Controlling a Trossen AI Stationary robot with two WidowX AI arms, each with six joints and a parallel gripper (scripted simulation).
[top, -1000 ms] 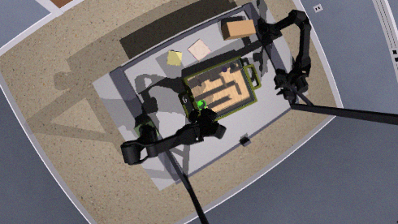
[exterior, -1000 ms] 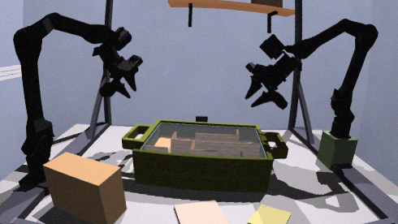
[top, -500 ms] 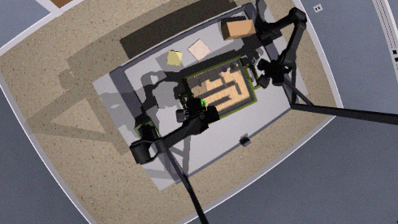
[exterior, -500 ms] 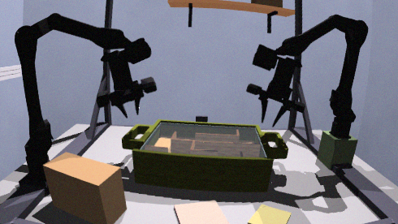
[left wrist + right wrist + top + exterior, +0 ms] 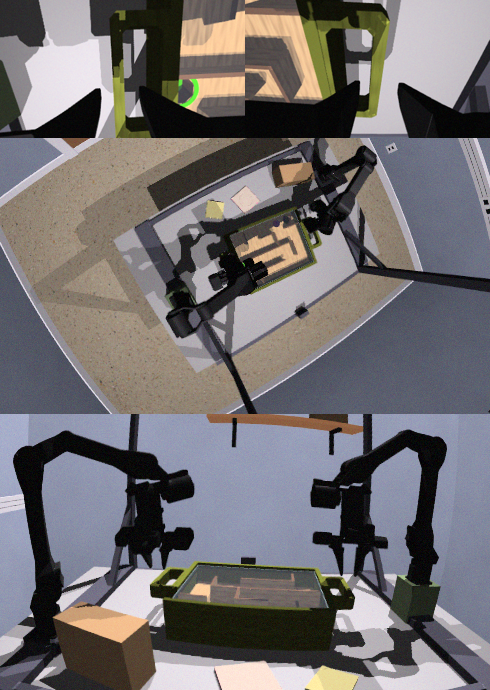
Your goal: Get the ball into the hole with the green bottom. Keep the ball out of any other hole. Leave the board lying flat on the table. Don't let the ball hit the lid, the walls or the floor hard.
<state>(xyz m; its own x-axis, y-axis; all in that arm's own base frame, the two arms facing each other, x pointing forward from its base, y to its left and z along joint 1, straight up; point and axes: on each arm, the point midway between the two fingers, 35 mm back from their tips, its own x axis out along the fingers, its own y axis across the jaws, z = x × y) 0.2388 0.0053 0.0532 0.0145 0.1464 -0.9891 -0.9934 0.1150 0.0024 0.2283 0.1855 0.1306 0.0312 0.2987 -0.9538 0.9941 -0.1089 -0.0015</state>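
The board (image 5: pixel 285 277) (image 5: pixel 250 626) (image 5: pixel 169 46) (image 5: pixel 314 58) lies flat, long axis running from my left gripper (image 5: pixel 230 263) (image 5: pixel 349 571) (image 5: pixel 120 92) to my right gripper (image 5: pixel 311 223) (image 5: pixel 157 565) (image 5: pixel 378 86); both jaws stand parted, empty.

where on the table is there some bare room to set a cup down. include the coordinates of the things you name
Likely the stretch between the green maze box (image 5: pixel 285 276) (image 5: pixel 250 626) and the small black block (image 5: pixel 301 311) (image 5: pixel 248 560). It's crowded on the box's opposite side, with the cardboard-coloured block (image 5: pixel 295 174) (image 5: pixel 95 649), pink square (image 5: pixel 245 199) (image 5: pixel 247 676) and yellow square (image 5: pixel 215 209) (image 5: pixel 332 679).

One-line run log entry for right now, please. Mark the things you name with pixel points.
left gripper (image 5: pixel 234 269) (image 5: pixel 348 573) (image 5: pixel 120 89): open, above handle | right gripper (image 5: pixel 311 227) (image 5: pixel 156 566) (image 5: pixel 378 83): open, above handle | board (image 5: pixel 287 277) (image 5: pixel 250 626) (image 5: pixel 168 40) (image 5: pixel 314 46): flat on table
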